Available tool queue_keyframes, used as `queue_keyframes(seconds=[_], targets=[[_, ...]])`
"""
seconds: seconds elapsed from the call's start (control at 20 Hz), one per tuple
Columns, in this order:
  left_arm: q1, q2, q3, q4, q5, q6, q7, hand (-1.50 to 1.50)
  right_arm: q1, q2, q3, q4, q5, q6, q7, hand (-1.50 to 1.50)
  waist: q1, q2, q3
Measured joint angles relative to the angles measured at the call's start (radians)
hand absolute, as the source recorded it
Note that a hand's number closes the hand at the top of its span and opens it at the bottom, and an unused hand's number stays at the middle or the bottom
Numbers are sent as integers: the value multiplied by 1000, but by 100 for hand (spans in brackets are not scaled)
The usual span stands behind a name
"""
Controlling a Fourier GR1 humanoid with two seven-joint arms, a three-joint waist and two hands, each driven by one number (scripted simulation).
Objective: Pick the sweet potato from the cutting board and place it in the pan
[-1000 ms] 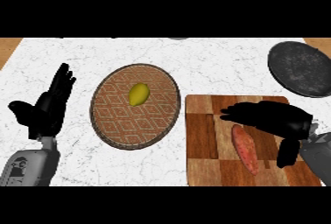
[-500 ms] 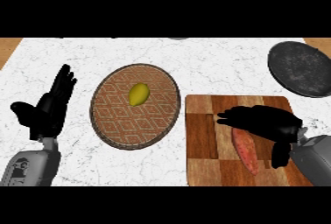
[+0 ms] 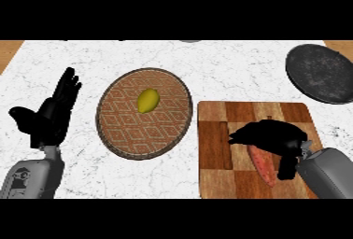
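One sweet potato [image 3: 262, 163] lies on the single cutting board [image 3: 221, 140], with the right hand [image 3: 272, 140] curled over its top end, while one dark pan [image 3: 324, 72] sits well apart at the far right. One patterned plate [image 3: 121, 126] carries one lemon [image 3: 147, 101]. All rest on a white marble counter [image 3: 228, 70], and the left hand [image 3: 52, 116] rests open at the left, fingers up.

You find no writing to read here: no words, labels, brand marks, numbers or signs stand on anything in view. The only markings are a diamond pattern on the round plate [image 3: 144, 114] and the veining of the tabletop [image 3: 228, 65].
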Motion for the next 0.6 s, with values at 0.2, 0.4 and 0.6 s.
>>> queue_keyframes(seconds=[0.2, 0.4, 0.6], targets=[[-7, -11, -2, 15, -10, 10, -9, 0, 5, -16, 34, 2, 14, -61, -80, 150, 1, -2, -1], [-3, -11, 4, 1, -7, 2, -2, 0, -7, 4, 36, 32, 40, -97, -121, 150, 2, -3, -2], [-15, -8, 7, 6, -10, -2, 4, 0, -21, 72, -4, 65, 38, -73, -41, 150, 6, -4, -3]])
